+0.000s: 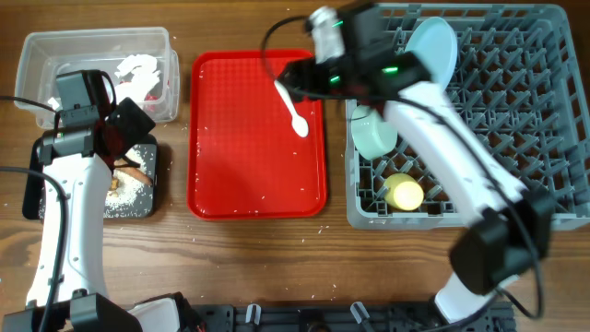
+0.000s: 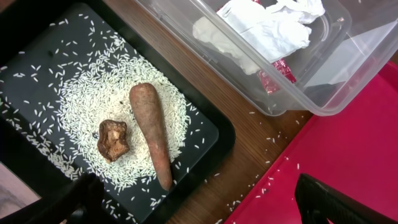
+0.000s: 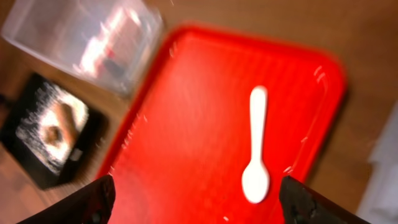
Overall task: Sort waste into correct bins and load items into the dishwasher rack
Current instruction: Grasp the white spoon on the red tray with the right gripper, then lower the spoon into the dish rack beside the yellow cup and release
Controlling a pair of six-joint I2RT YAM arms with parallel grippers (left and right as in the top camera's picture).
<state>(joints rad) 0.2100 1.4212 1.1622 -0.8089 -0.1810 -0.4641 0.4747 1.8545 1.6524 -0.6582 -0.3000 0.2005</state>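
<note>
The right wrist view is motion-blurred throughout. The clear tub (image 3: pixel 74 37) and black tray (image 3: pixel 34 155), ahead and left of the right gripper (image 3: pixel 198 199), are smeared, and what lies in the tray cannot be resolved. The white spoon (image 3: pixel 257 146), ahead between the fingers (image 3: pixel 93 202), has soft outlines. The lower edge cuts off both fingers. The left gripper (image 2: pixel 199 202) shows only finger ends at the lower corners. Overhead, the left arm (image 1: pixel 69 212) covers part of the black tray. The right arm (image 1: pixel 452 157) hides part of the dishwasher rack (image 1: pixel 516 111) and pale green bowl (image 1: pixel 373 136).
</note>
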